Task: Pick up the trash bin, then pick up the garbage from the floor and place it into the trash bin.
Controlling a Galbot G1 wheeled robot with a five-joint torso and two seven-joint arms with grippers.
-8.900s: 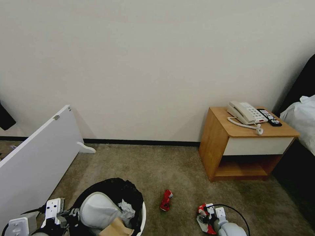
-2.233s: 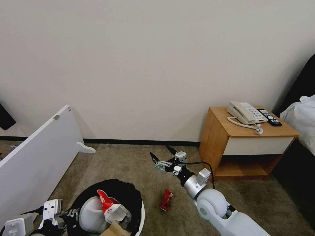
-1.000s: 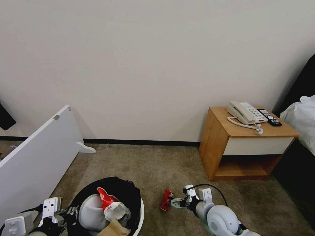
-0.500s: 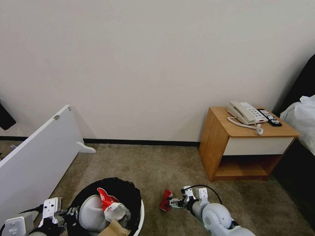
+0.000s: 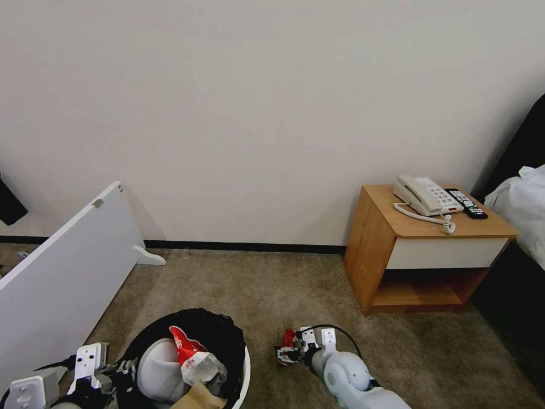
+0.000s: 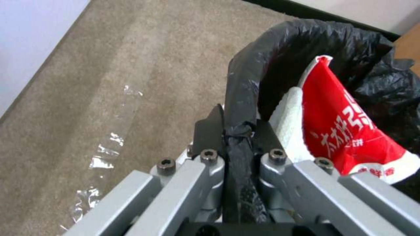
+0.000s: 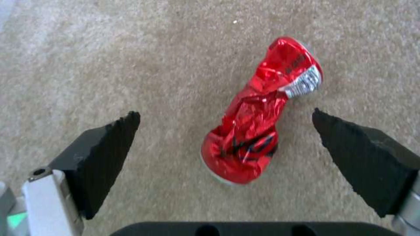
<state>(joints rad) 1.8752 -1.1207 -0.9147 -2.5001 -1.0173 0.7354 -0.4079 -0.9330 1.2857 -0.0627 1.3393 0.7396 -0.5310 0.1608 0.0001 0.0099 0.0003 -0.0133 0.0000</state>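
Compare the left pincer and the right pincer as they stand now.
The left pincer is shut on the bagged rim of the trash bin; the right pincer is open, gripping nothing. The left pincer holds the bin beside the robot; the right pincer sits low over the carpet, its fingers either side of the crushed red can, apart from it. Both have dark, wedge-shaped fingertips.
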